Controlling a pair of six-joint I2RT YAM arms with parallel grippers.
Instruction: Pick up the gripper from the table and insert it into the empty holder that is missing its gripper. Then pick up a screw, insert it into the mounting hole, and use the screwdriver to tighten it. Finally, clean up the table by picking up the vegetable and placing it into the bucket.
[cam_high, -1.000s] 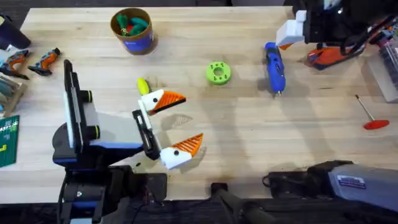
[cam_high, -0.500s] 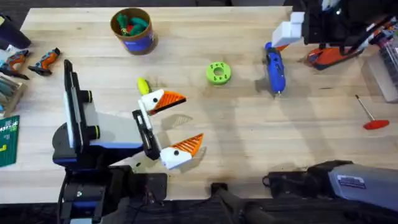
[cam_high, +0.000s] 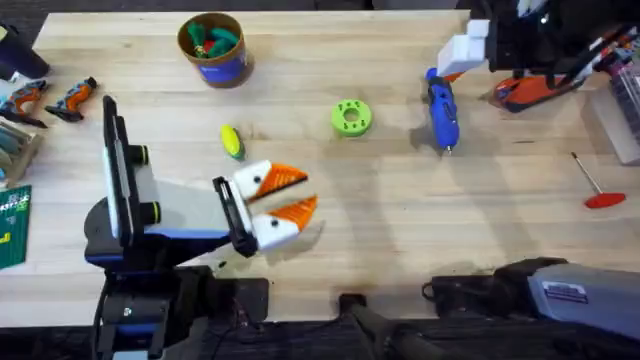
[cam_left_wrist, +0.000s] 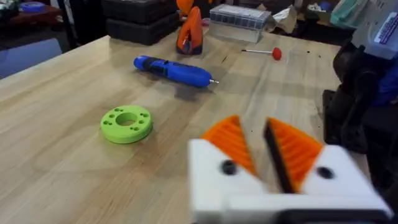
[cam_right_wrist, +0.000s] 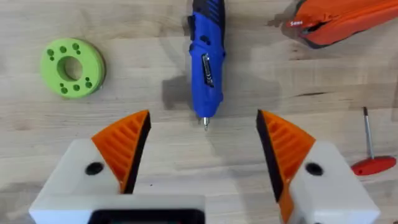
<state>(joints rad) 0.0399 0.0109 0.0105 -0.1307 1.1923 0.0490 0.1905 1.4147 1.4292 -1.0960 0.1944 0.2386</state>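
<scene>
- The left hand sits low over the near-left part of the table, its two orange-tipped fingers drawn nearly together with only a thin gap between them and nothing held.
- The vegetable lies on the table just beyond and to the left of that hand, apart from it, its long axis running roughly away from the robot.
- The bucket stands at the far left of the table, well past the vegetable, with green and red items already in it.
- The left arm is plainly the nearer one to the vegetable; judging by this, the hand must open and shift left and forward before it can close across the short width.
- The right hand hangs at the far right with fingers spread wide and empty, the screwdriver lying just ahead of it, bit pointing back at the gap.
- The overhead view gives vegetable and bucket together; the left wrist view looks the other way (towards the green disc and the screwdriver).
</scene>
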